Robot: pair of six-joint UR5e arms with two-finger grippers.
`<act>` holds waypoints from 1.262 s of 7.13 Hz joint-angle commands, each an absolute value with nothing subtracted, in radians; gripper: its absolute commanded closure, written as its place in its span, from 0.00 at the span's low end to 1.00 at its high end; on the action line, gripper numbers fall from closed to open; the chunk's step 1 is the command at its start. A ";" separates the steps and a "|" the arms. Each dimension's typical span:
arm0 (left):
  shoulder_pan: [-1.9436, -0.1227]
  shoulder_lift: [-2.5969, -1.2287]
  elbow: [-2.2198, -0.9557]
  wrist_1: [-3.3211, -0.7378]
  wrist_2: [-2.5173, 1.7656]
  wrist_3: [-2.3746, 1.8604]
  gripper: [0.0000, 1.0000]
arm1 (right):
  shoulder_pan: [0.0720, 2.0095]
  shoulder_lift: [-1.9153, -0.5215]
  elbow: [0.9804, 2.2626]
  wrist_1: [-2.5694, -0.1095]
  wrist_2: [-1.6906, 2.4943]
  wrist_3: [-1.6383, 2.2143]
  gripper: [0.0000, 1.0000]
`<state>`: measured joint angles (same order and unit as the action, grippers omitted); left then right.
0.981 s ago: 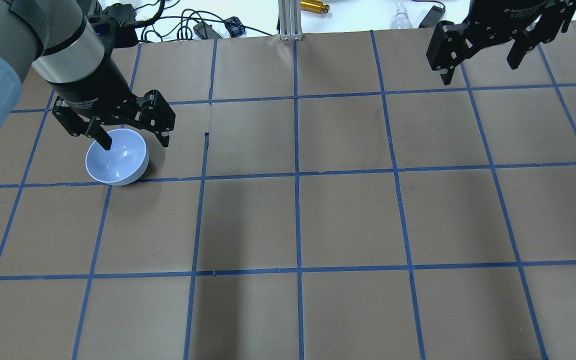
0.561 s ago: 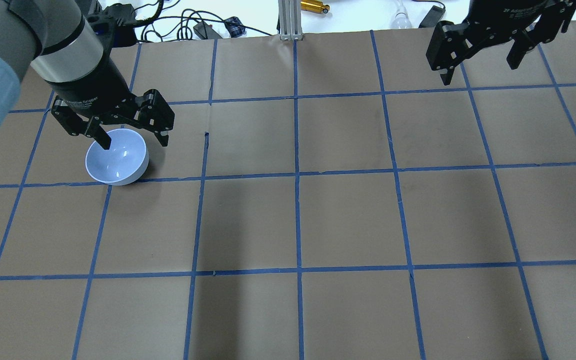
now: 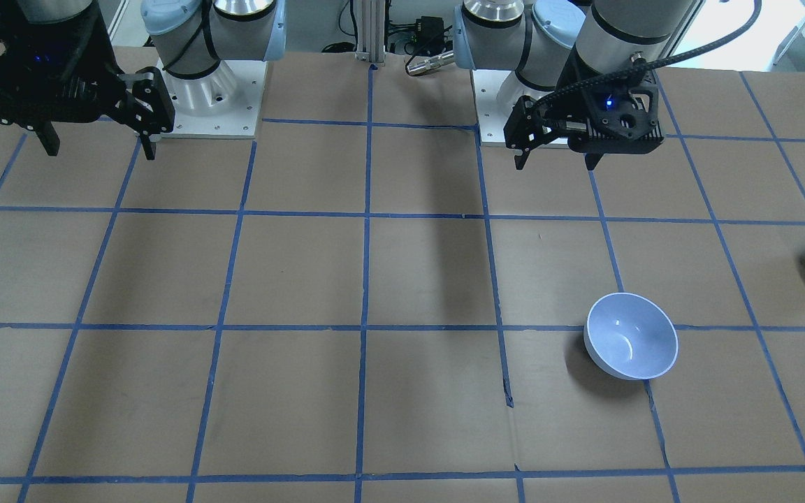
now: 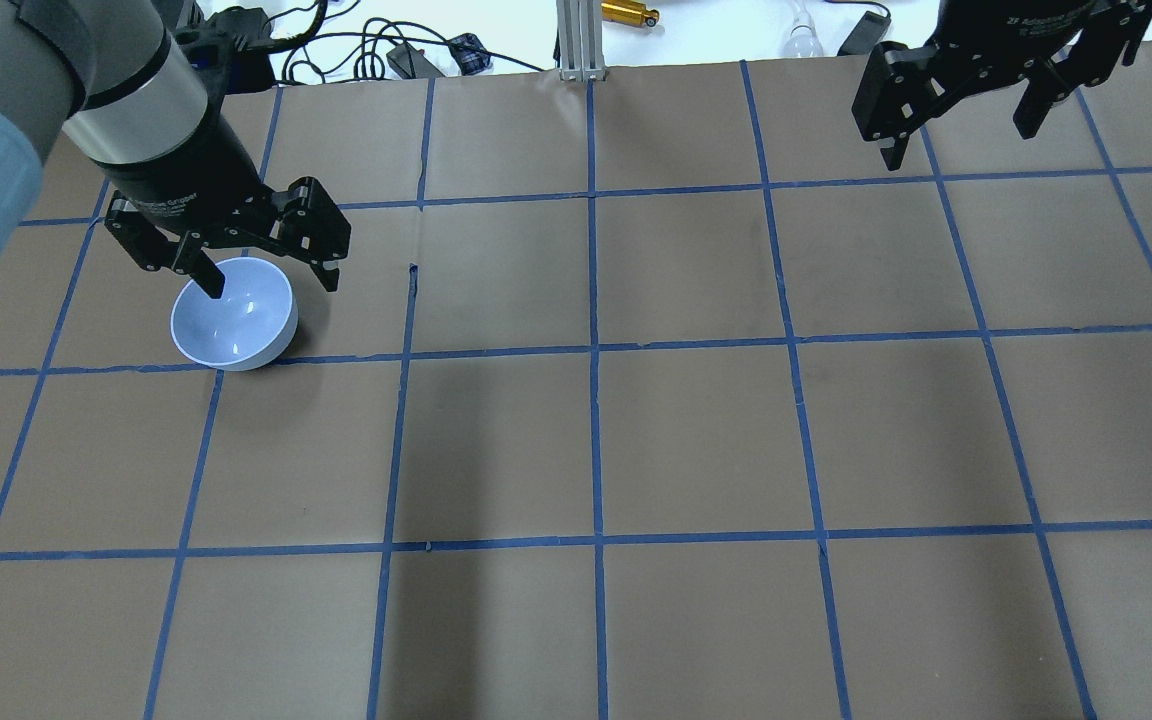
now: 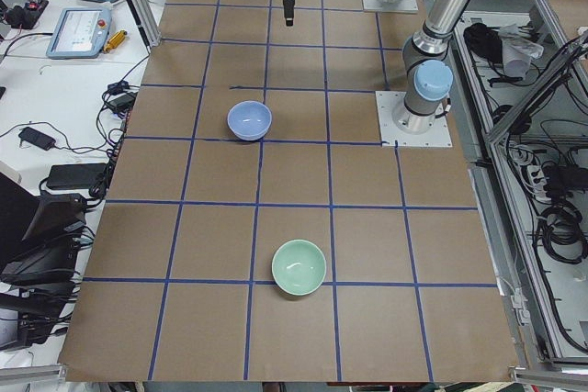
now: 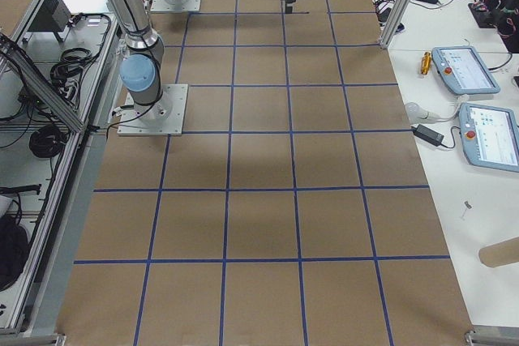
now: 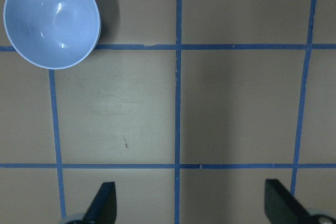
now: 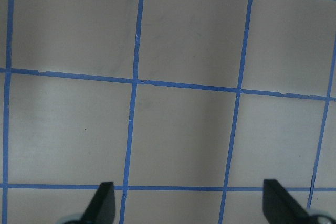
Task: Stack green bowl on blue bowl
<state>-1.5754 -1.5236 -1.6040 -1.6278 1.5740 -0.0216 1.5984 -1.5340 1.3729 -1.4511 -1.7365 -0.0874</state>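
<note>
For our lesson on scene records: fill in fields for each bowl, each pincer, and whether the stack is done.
green bowl: upright, empty, on the table, left end
blue bowl: upright, empty, apart from the green bowl
left pincer: open, empty, raised near the blue bowl
right pincer: open, empty, raised far from both bowls
stacked: no

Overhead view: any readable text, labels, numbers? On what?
"2F Adaptive": white print on the body of the right gripper; the rest of that line is blurred.
White print on the body of the left gripper: too blurred to read with certainty.
No markings on the blue bowl.
</note>
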 commanded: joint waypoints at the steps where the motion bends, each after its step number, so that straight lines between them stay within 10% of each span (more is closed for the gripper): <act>1: -1.575 -1.523 -1.603 -1.629 1.575 -0.018 0.00 | 1.598 -1.534 1.373 -1.451 -1.736 -0.087 0.00; 9: -1.408 -1.516 -1.603 -1.623 1.629 0.382 0.00 | 1.598 -1.534 1.373 -1.451 -1.736 -0.087 0.00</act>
